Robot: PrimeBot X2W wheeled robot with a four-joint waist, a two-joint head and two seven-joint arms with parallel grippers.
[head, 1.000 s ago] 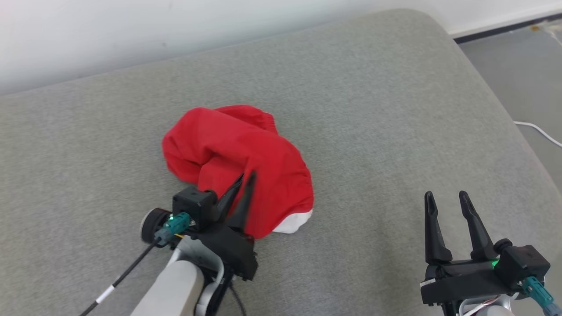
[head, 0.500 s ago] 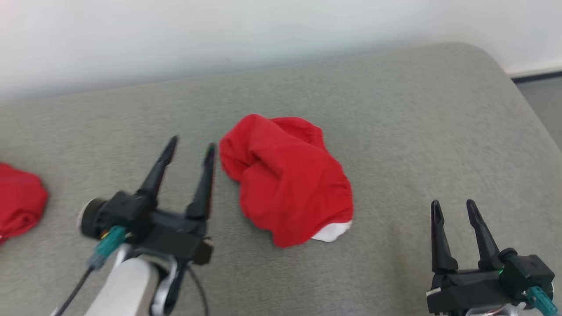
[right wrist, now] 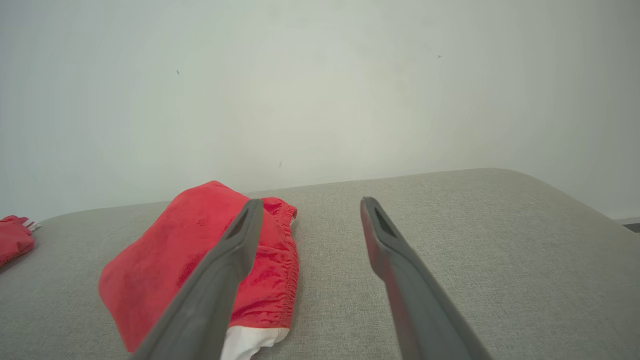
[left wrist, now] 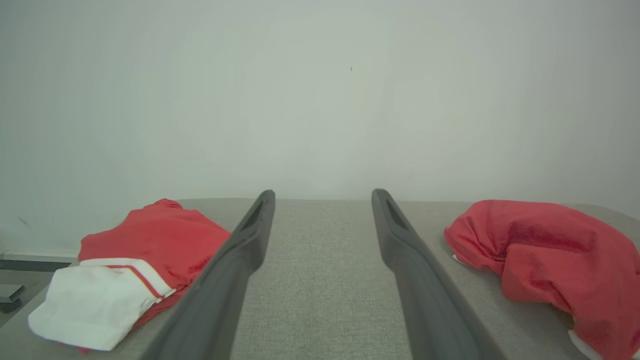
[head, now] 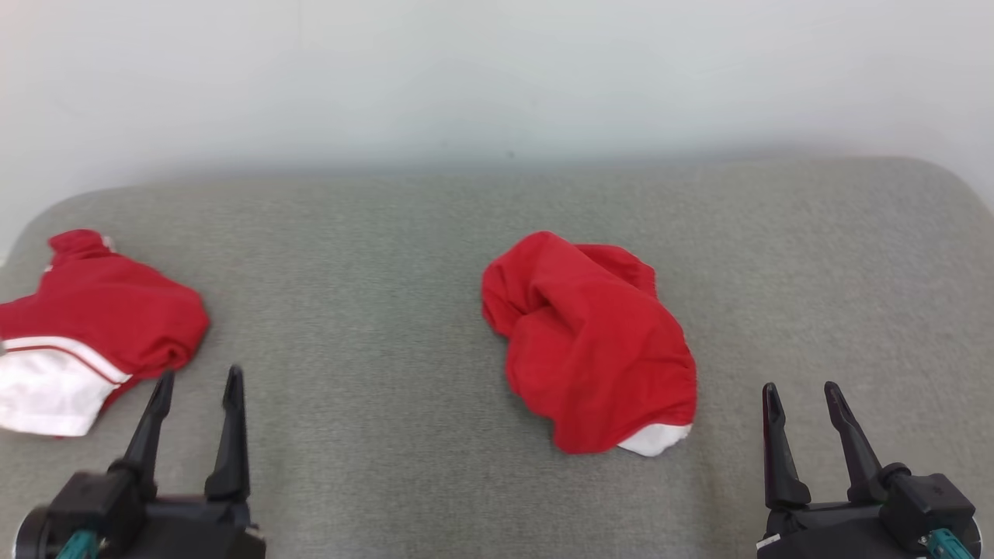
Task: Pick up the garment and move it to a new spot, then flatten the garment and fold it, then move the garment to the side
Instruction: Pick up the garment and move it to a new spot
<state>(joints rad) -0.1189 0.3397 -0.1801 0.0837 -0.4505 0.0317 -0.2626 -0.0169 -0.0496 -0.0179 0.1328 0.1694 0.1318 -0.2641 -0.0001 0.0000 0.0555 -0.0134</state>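
Nearest us, our left gripper (head: 199, 375) and right gripper (head: 800, 387) sit over the grey woven cushion surface (head: 373, 256), each with its fingers spread and nothing between them. Beyond, nearer the right one but touching neither, lies the crumpled red fabric garment (head: 590, 341). Its long axis runs far-left to near-right, with the white edge at the near-right end. A bundled red-and-white garment (head: 93, 326) lies far left, and a pale wall (head: 497, 70) stands behind.
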